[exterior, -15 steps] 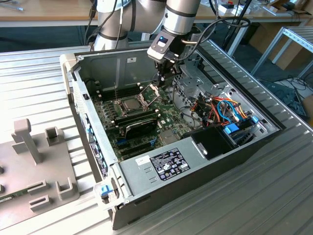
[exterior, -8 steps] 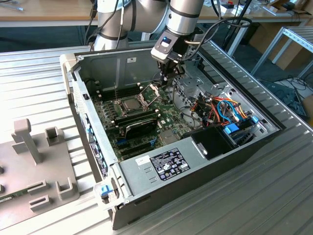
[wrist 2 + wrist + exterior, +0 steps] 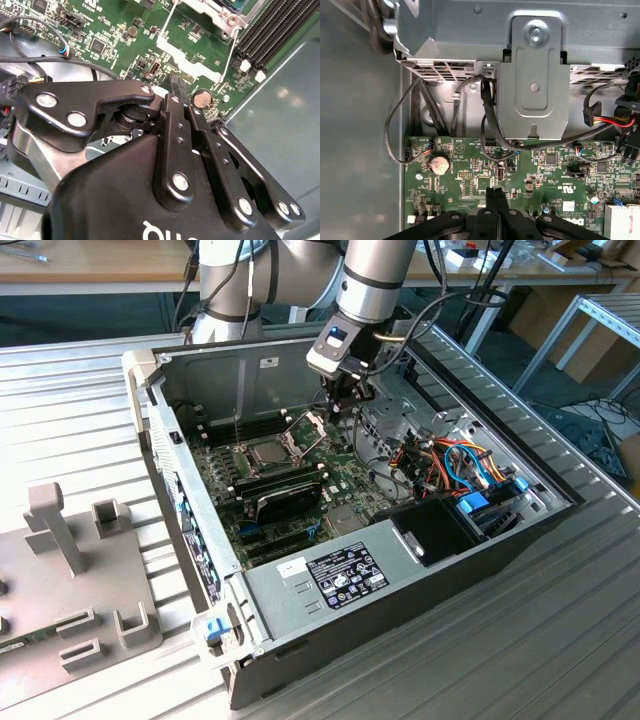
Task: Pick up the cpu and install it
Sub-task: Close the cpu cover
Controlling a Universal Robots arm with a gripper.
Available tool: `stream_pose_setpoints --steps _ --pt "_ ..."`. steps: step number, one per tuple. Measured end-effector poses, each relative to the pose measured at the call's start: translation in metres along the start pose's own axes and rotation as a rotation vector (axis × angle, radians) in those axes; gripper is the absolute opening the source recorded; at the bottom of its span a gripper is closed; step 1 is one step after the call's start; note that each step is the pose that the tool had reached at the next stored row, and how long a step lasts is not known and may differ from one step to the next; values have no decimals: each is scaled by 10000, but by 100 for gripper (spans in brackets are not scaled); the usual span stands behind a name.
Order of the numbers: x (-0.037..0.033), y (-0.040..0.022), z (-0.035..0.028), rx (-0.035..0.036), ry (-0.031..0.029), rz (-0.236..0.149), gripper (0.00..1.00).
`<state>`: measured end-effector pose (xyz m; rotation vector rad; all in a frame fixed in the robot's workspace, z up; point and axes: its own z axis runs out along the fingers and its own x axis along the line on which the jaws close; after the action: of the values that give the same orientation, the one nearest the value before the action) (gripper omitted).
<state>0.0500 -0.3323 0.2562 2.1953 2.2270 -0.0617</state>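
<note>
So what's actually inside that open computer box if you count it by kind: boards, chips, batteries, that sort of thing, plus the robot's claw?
green motherboard: 1
cpu, lying in the socket: 1
hinged socket frame, standing open: 1
coin battery: 1
gripper, fingers shut above the board: 1
Total: 5

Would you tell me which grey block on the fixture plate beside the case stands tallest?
The T-topped post on the exterior view's left; the square block beside it and the brackets are much shorter.
</note>
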Motion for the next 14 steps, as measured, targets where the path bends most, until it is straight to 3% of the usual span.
stream_pose_setpoints --steps 6,14 --pt "3 2 90 0 0 -1 11" --pt "4 -31 94 -3 -1 -1 11"
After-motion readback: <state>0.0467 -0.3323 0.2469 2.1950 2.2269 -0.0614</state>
